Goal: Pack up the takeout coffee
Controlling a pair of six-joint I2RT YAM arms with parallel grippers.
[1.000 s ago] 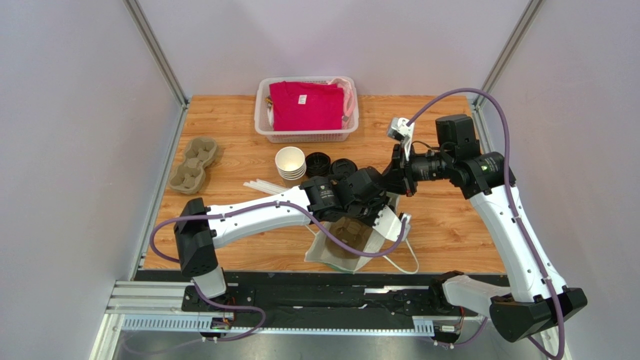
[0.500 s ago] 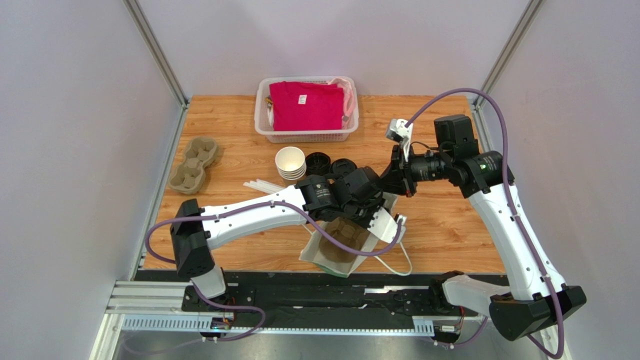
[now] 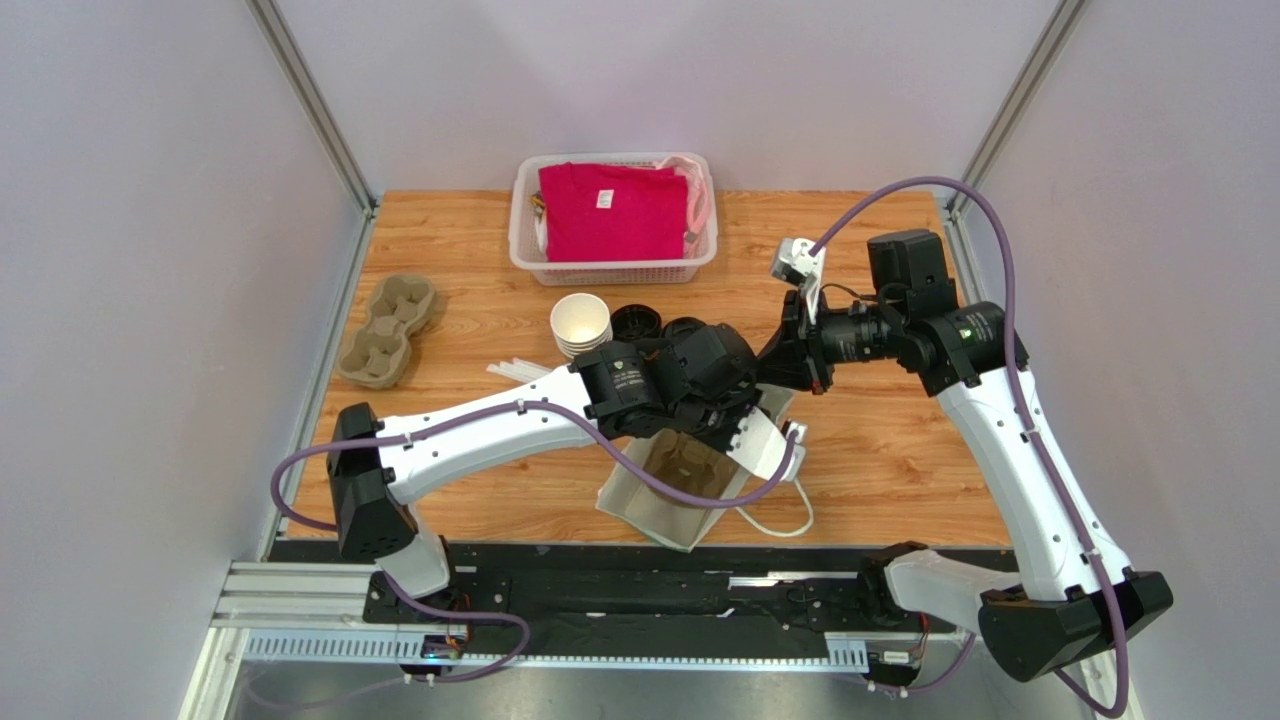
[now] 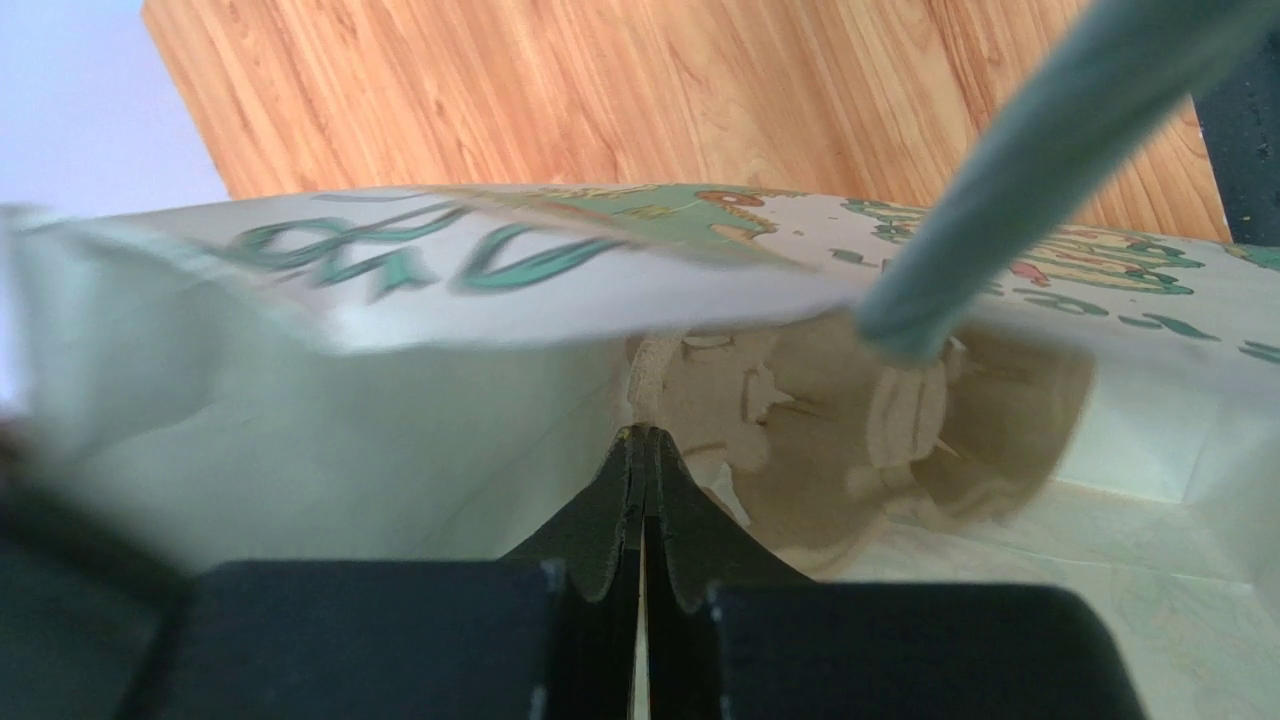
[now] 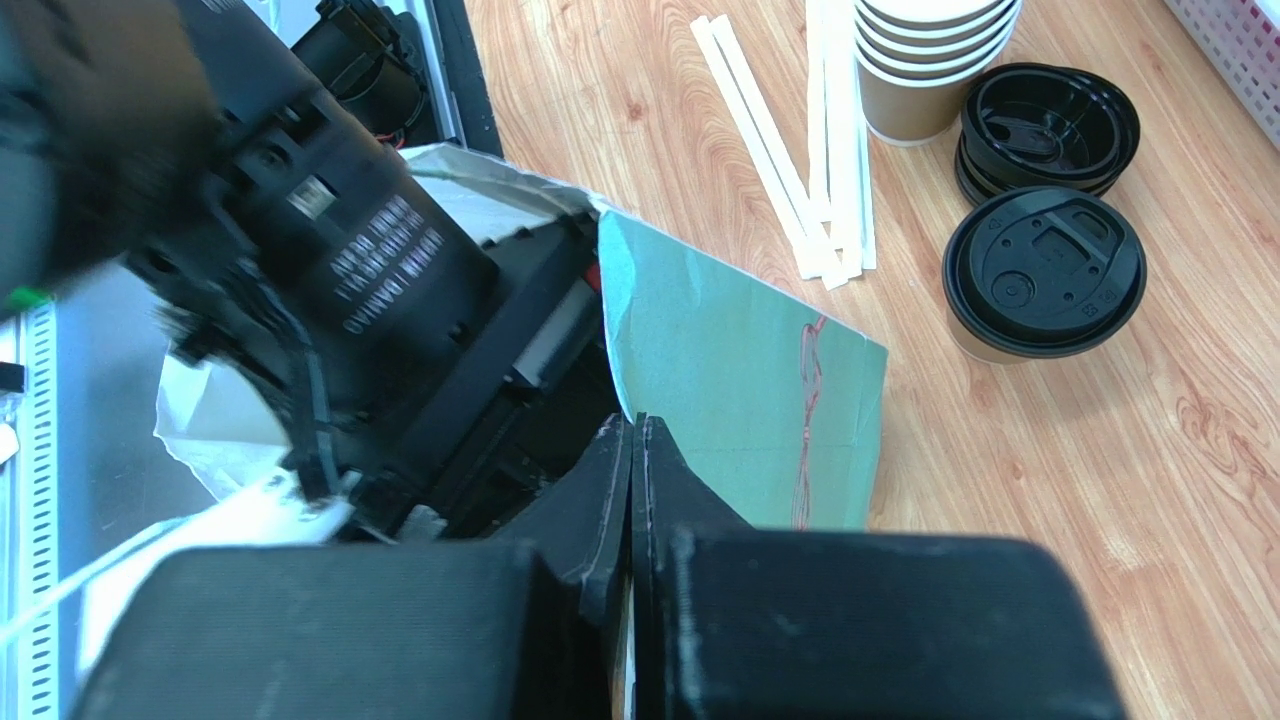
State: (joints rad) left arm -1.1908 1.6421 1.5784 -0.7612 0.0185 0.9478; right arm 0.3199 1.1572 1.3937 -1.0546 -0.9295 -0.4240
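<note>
The takeout coffee (image 5: 1044, 273), a tan cup under a black lid, stands on the wood beside the bag; in the top view my left arm hides most of it. A white paper bag (image 3: 646, 503) with green print stands open at the near middle of the table. A brown pulp carrier (image 4: 902, 420) lies inside it. My left gripper (image 4: 643, 435) is shut inside the bag, at the carrier's edge, reaching in from above. From the other side, my right gripper (image 5: 634, 428) is shut on the edge of the bag's green side panel (image 5: 736, 375).
A stack of paper cups (image 3: 580, 326) and a pile of spare black lids (image 3: 636, 321) stand behind the bag. Pale sticks (image 3: 526, 371) lie left of it. A pulp carrier (image 3: 388, 327) sits far left. At the back stands a white basket (image 3: 526, 225) holding pink cloth.
My left gripper has risen a little inside the bag; the bag's mouth now stands wider. The right arm has held still.
</note>
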